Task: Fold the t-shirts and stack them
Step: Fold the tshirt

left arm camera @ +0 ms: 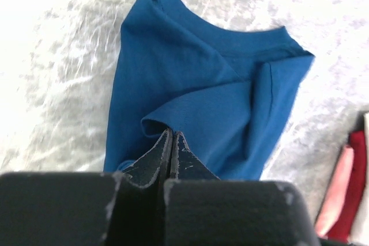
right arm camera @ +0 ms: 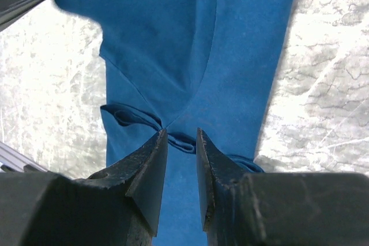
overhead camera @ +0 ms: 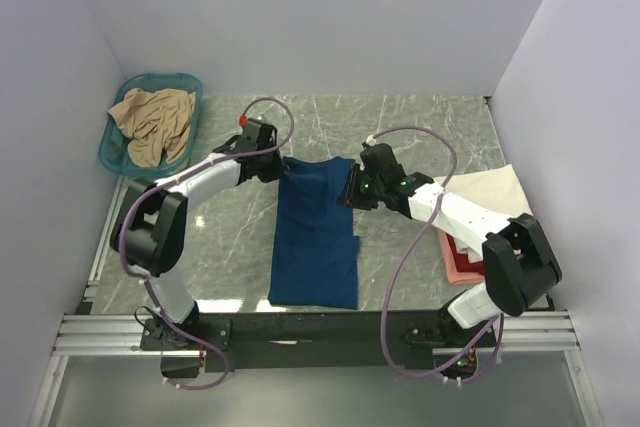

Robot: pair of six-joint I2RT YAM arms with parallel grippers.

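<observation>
A dark blue t-shirt lies in a long narrow strip at the middle of the marble-patterned table, collar end farthest from the robot. The left hand is clamped tight on a raised fold at the shirt's left edge near the collar. The right hand, its jaws narrowly parted, sits at a bunched fold on the opposite edge; whether it grips the cloth cannot be told. Near the table's right edge a cream-white t-shirt rests on top of a red t-shirt, with a pink t-shirt just beside the red. A tan t-shirt is heaped in a teal basket at the far left corner
</observation>
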